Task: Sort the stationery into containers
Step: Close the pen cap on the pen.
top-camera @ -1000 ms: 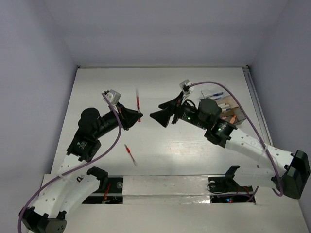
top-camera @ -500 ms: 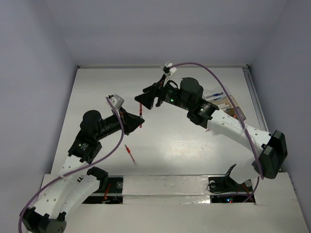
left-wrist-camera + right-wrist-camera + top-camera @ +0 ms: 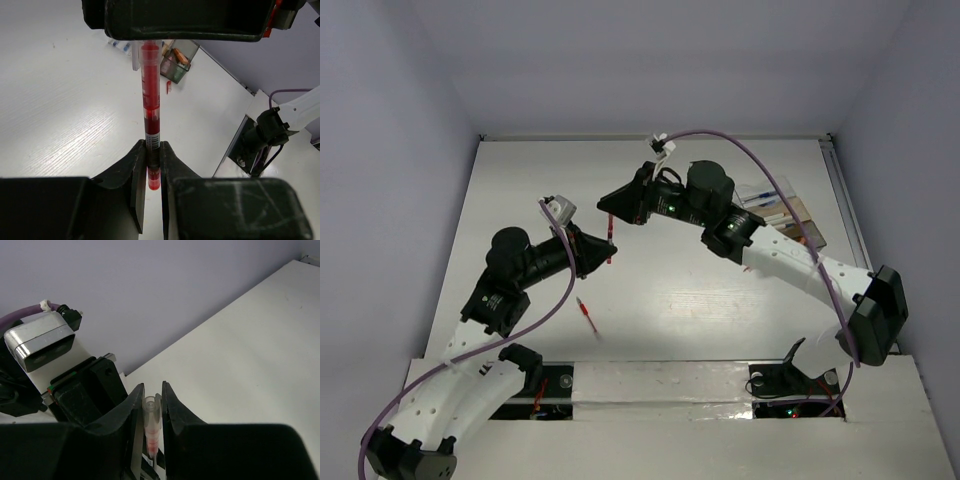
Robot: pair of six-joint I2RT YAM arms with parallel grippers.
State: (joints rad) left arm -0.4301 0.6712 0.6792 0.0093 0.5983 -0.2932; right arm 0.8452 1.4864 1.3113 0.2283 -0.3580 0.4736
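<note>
A red pen [image 3: 151,100] with a clear cap [image 3: 151,412] hangs above the table between both arms. My left gripper [image 3: 152,145] is shut on its lower end. My right gripper [image 3: 152,387] is closed on the capped end, both fingers touching the cap. From above, the pen [image 3: 609,238] spans the short gap between the left gripper [image 3: 603,254] and the right gripper [image 3: 607,208]. A second red pen [image 3: 586,314] lies on the table near the left arm. The clear organiser box [image 3: 782,215] with several items in it sits at the right, also visible behind the held pen as the box [image 3: 176,62].
The right arm reaches across the table's middle from the right, its purple cable [image 3: 740,150] arching over it. A small red piece [image 3: 168,88] lies on the table beside the box. The back wall is close behind the right gripper.
The right arm moved a short way left and back to the held pen, and its jaws closed from wide open onto the cap end. The left gripper kept hold and barely moved.
</note>
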